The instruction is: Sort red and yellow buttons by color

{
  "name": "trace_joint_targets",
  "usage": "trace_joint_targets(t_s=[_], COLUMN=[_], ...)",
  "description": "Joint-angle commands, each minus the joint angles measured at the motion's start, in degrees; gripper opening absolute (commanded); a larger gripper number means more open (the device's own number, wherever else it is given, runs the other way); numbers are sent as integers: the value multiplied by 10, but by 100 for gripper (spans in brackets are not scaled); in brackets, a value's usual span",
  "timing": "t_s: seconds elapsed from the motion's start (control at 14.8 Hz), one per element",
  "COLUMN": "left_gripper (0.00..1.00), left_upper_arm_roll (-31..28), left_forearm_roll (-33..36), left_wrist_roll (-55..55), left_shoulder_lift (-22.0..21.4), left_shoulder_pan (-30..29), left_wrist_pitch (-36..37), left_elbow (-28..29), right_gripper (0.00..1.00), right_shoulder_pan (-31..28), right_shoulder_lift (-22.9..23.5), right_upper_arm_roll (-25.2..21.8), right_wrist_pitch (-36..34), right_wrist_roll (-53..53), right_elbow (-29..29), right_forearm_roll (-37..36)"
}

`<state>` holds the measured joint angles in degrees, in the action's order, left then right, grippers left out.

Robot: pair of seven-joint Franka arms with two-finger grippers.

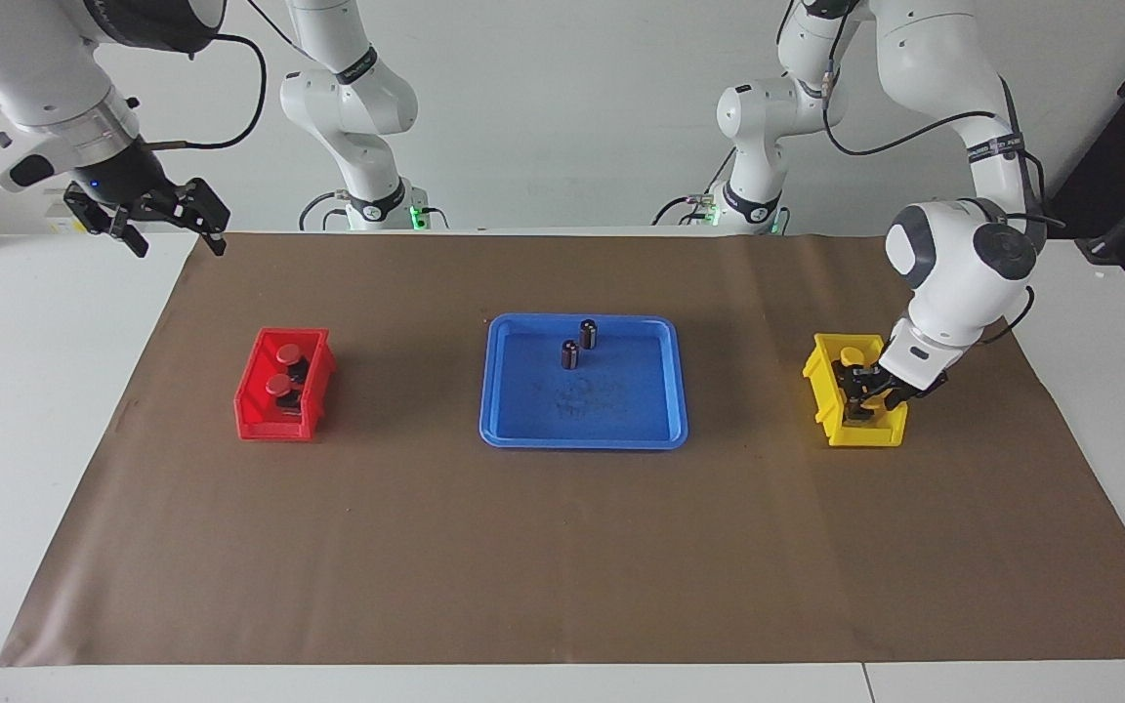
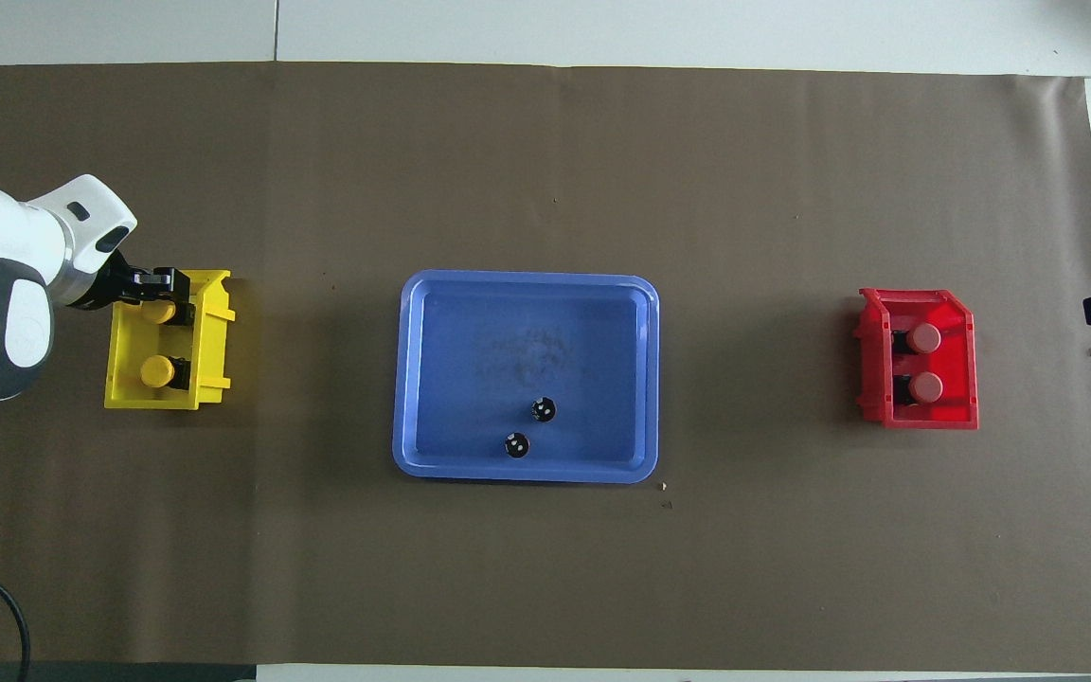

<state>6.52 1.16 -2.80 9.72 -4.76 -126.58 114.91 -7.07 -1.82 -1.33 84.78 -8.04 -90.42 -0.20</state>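
Left gripper (image 1: 865, 391): low inside the yellow bin (image 1: 824, 391), at the bin's end farther from the robots, right at a yellow button (image 2: 160, 311). Whether its fingers grip the button or have let it go, I cannot tell.
Left arm pose: it comes down from the desk's back edge at its own end, elbow high, the white wrist housing above the bin's outer wall, the gripper pointing straight down into the bin.
Right gripper (image 1: 160, 217): fingers spread wide, nothing between them, raised over the middle of the desk's side edge at the right arm's end. This arm waits.
Yellow buttons: both are in the yellow bin, which stands on the brown mat (image 1: 562, 547) near the desk's edge at the left arm's end. The second yellow button (image 2: 157, 370) lies in the bin's end nearer the robots, apart from the gripper.
Red buttons (image 1: 285, 368): both lie in the red bin (image 1: 252, 410), toward the right arm's end of the desk, one just beside the other.
Blue tray (image 1: 504, 430): mid-desk, holding two dark cylinders (image 1: 579, 345) close to its rim nearer the robots.
Step in hand: by my reading, setting the last yellow button down in its bin.
Doing it well: part the fingers fully before lifting, then rise straight up, so neither the button nor the bin wall is dragged along.
Progress: all four buttons appear sorted; only the release and retreat seem left.
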Motion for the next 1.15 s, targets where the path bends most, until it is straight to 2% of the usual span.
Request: trace_joint_targets(t_s=[0.0, 0.27, 0.54, 0.74, 1.08], left_gripper=[99, 100, 100, 100, 100], left_upper_arm_roll=[-1, 4, 2, -2, 2], left_forearm_roll=[7, -1, -13, -21, -22], left_wrist_roll=[-5, -7, 12, 15, 16], left_shoulder_lift=[-10, 11, 6, 3, -14], left_shoulder_pan=[4, 22, 52, 52, 52], left_wrist_pitch=[27, 215, 337, 398, 414], left_elbow=[-40, -189, -303, -352, -355], right_gripper=[100, 100, 100, 100, 100], right_shoulder_pan=[2, 1, 1, 2, 2], right_shoulder_lift=[3, 3, 3, 3, 3], right_upper_arm_roll=[0, 0, 0, 0, 0], right_wrist_pitch=[-8, -9, -8, -10, -8], right_wrist_roll=[7, 7, 7, 7, 7], right_elbow=[9, 9, 9, 9, 9], right_forearm_roll=[-6, -6, -6, -6, -6])
